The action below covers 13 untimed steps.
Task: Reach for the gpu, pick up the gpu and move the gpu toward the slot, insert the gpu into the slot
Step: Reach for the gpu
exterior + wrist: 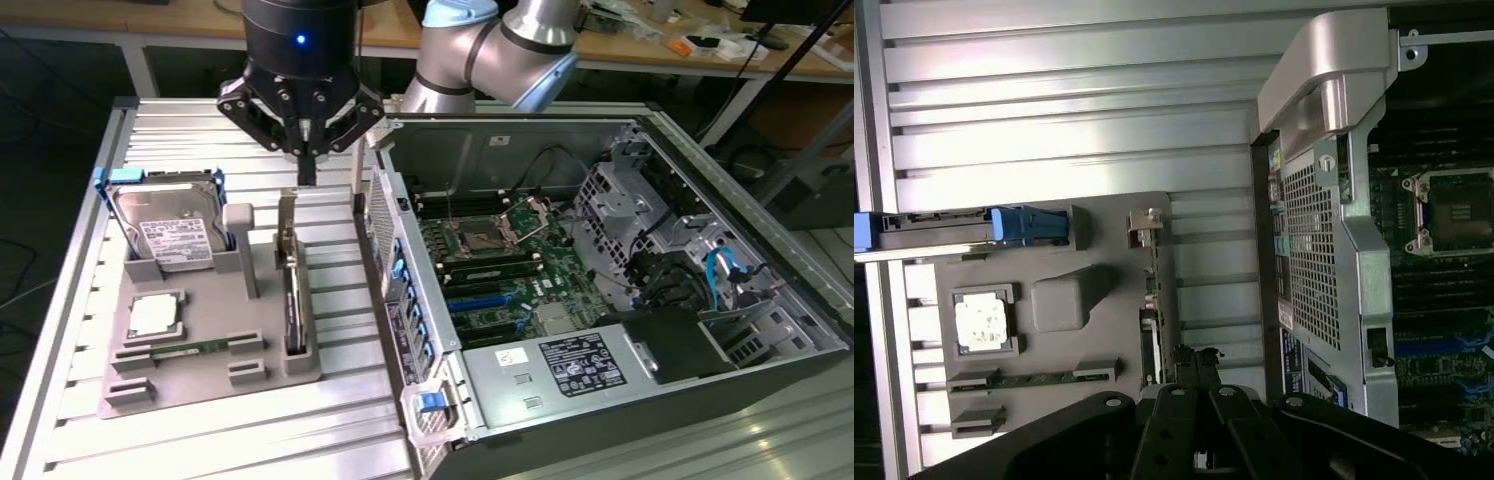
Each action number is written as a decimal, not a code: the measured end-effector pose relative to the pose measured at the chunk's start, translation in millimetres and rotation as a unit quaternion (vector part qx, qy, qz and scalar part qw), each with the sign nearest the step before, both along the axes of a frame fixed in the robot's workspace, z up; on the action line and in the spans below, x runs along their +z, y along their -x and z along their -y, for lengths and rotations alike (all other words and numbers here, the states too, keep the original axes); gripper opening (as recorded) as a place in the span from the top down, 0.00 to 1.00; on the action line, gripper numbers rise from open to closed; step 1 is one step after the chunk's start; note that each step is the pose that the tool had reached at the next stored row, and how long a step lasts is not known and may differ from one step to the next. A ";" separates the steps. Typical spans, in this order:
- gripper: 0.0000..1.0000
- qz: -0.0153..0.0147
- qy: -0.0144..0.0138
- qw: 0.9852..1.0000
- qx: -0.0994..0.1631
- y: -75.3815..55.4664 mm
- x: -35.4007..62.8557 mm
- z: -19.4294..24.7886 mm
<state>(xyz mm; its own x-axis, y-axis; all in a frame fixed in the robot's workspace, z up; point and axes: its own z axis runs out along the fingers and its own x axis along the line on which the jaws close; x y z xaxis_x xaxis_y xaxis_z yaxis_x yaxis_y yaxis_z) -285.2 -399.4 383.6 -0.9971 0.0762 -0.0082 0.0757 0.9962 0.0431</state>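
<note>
The gpu (pixel 290 290) stands on its long edge in the grey holder (pixel 200 385), with its silver bracket at the far end. My gripper (pixel 307 178) hangs shut and empty just above the card's far end, touching nothing. From the wrist view the gpu (pixel 1151 290) shows as a thin edge, and the gripper (pixel 1194 372) has its fingertips pressed together near one end of it. Expansion slots (pixel 487 300) lie on the motherboard inside the case.
On the holder also sit a silver hard drive (pixel 167 232) in a blue frame, a processor chip (pixel 156 315) and a green memory stick (pixel 187 350). The case's perforated rear panel (pixel 1319 250) rises close beside the card. Ribbed aluminium table (pixel 200 440) surrounds the holder.
</note>
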 end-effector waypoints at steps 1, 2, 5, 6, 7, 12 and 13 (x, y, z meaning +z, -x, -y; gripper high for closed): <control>0.89 0.000 0.000 1.000 0.000 2.0 -0.1 0.0; 0.89 0.000 0.000 1.000 0.000 4.1 -0.2 0.0; 0.89 -0.001 0.000 1.000 0.000 10.3 -0.5 0.0; 0.89 -0.001 0.000 1.000 0.000 12.3 -0.6 0.0; 0.89 -0.001 0.000 1.000 0.000 14.3 -0.7 0.0; 0.89 -0.002 0.000 1.000 0.000 24.3 -1.4 0.1; 0.89 -0.002 0.000 1.000 0.000 24.7 -1.4 0.1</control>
